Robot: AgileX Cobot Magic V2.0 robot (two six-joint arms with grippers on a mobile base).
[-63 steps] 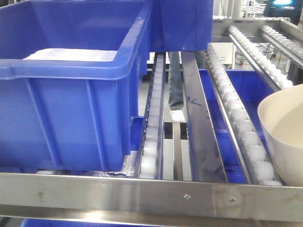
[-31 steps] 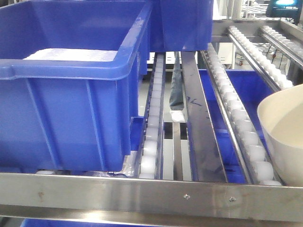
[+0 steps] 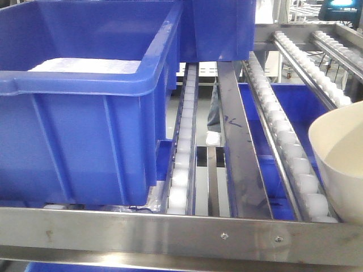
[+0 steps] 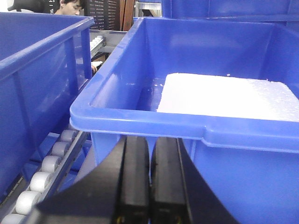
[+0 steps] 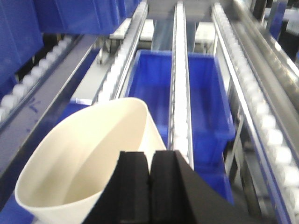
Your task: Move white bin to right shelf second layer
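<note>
We carry the glossy cream-white plastic bin (image 5: 88,158), its rim pinched by our right gripper (image 5: 149,186), above the steel roller rails (image 3: 286,141) at the shelf's right front edge; setting down remains. Left gripper (image 4: 150,186) closed, empty.

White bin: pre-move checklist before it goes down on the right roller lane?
1. Right gripper pinching the white bin wall: ok, fingers look closed on the rim.
2. Bin seated on the rollers: cannot tell, base out of frame.
3. Bin beyond the steel front bar: cannot tell.
4. Clearance from the blue crate: ok, a lane apart.
5. Left gripper out of the way: ok, shut, at the crate's near wall.
</note>
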